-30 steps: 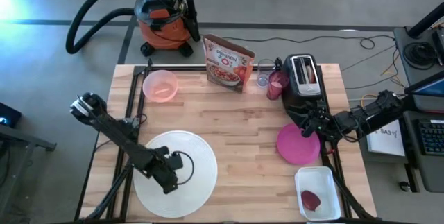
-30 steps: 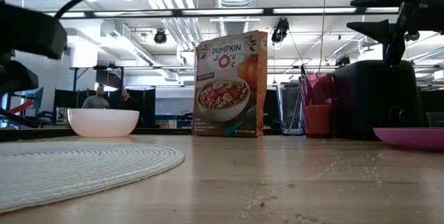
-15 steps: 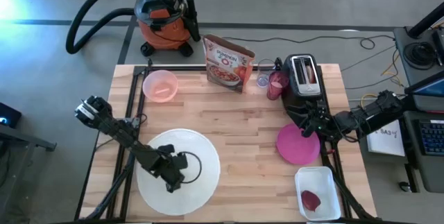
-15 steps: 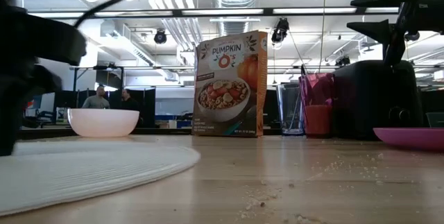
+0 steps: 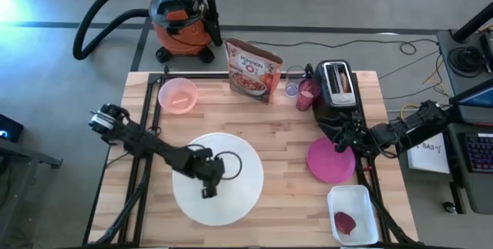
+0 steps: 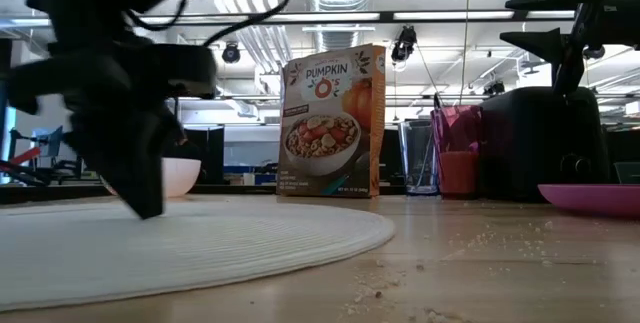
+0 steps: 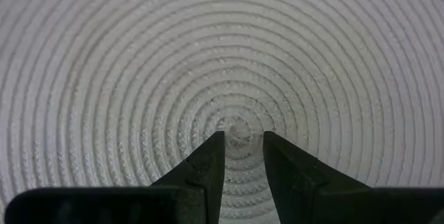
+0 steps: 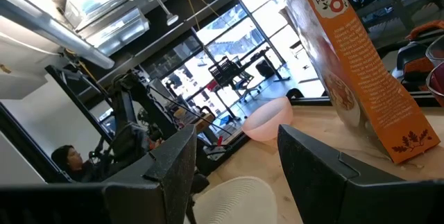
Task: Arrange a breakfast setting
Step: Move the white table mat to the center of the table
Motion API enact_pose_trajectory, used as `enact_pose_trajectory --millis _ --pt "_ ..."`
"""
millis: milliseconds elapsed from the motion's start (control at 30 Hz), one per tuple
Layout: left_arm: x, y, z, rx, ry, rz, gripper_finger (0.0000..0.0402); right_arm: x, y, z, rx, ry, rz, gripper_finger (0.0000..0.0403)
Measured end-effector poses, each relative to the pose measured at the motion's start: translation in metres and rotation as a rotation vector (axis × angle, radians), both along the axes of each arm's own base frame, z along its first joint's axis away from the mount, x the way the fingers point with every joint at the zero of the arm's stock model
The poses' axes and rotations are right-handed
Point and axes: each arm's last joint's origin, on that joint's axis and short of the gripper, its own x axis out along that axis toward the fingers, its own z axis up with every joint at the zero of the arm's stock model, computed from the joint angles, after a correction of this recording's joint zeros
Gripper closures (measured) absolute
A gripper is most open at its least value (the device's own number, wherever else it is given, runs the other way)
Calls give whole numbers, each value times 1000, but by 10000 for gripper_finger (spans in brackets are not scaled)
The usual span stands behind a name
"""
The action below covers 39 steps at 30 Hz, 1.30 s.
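L gripper [image 5: 206,191] sits on the big white round mat-like plate [image 5: 239,195], pressing down near its middle w/ jaws nearly together, just a slit between them, not clamped on anything; the wrist view shows the tips right at the centre of the woven rings [image 7: 236,123]. Plate lies on the counter [image 5: 269,126] front-centre, a bit L of middle. My read: the step in hand is sliding it flat into the centre spot.

To do it well:
- Keep downward press even so the tips don't skid over the weave; if they slip, the plate lags.
- Push slow & straight, no twist, so it stays flat on the wood.
- Stop w/ room on the R for the magenta plate [image 5: 330,161] and behind for the pink bowl [image 5: 178,95], cereal box [image 5: 253,68], pink cup [image 5: 307,93] & glass [image 5: 292,89].
- Lift straight up when done so the plate isn't dragged along.

R gripper [image 5: 344,137] waits over the counter's R edge, just beside the magenta plate and in front of the toaster [image 5: 337,83]; its jaws are apart, nothing between them. White tray [image 5: 356,200] w/ a dark red item sits front R. No spoon that I can make out.
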Motion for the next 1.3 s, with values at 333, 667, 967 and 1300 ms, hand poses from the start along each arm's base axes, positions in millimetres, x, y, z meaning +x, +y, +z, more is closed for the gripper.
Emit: enact_pose_trajectory --millis 333,667,967,1300 --pt "36 25 -15 32 -116 -15 317 0 0 0 0 0 0 211" --pt "73 43 -11 91 -157 -49 317 0 0 0 0 0 0 211" --pt "91 70 -14 126 -191 -18 317 0 0 0 0 0 0 211" --pt "97 78 -12 127 -211 6 317 0 0 0 0 0 0 211"
